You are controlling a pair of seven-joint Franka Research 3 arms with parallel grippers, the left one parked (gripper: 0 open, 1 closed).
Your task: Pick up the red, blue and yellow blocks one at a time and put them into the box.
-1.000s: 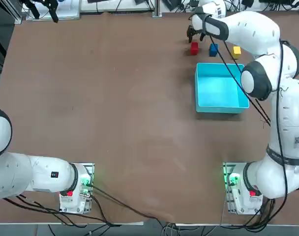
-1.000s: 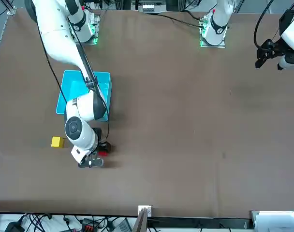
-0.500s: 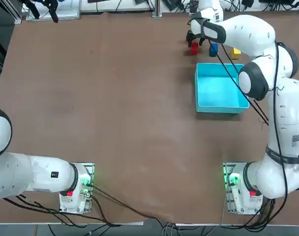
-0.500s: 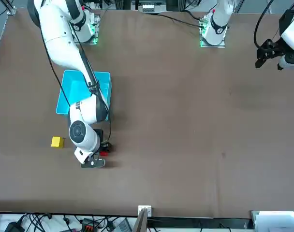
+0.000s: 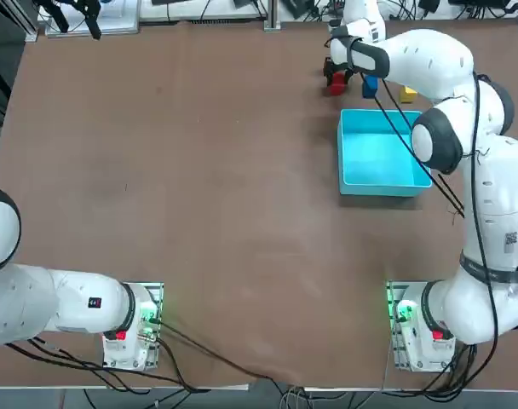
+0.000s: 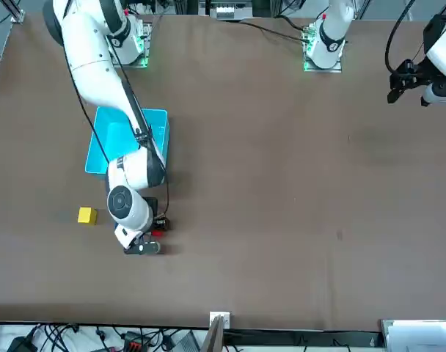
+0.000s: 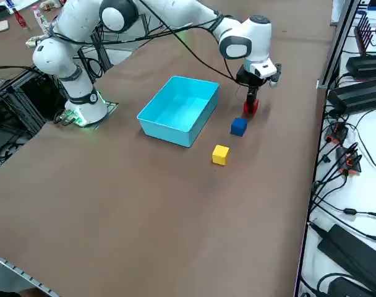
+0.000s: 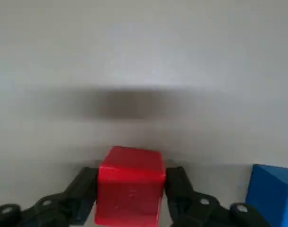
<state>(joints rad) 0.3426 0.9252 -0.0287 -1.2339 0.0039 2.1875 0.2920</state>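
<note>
1. Right now the right gripper (image 8: 130,201) is down at the red block (image 8: 130,189), which sits between its two black fingers (image 8: 82,189) in the wrist view; each finger stands against a side face of the cube, so the grip looks closed on it or very nearly so — a firm squeeze is my reading, not something plainly shown.
2. Seen from overhead, the red block (image 5: 336,82) lies at the upper right of the frame, half hidden under the wrist, with the blue block (image 5: 370,84) just beside it and the yellow block (image 5: 407,92) a little farther right.
3. Below that row sits the cyan box (image 5: 378,183), open-topped and with no block inside, near enough that the carry should be short.
4. Viewed from the right side, the red block (image 7: 250,106) rests on the brown table (image 7: 114,204) beneath the upright gripper, apart from the blue block (image 7: 238,126) — that gap probably lets the fingers straddle one cube alone.
5. Judging by this, the first pick is under way and none of the three deliveries is done; a straight lift should clear the blue neighbour.
</note>
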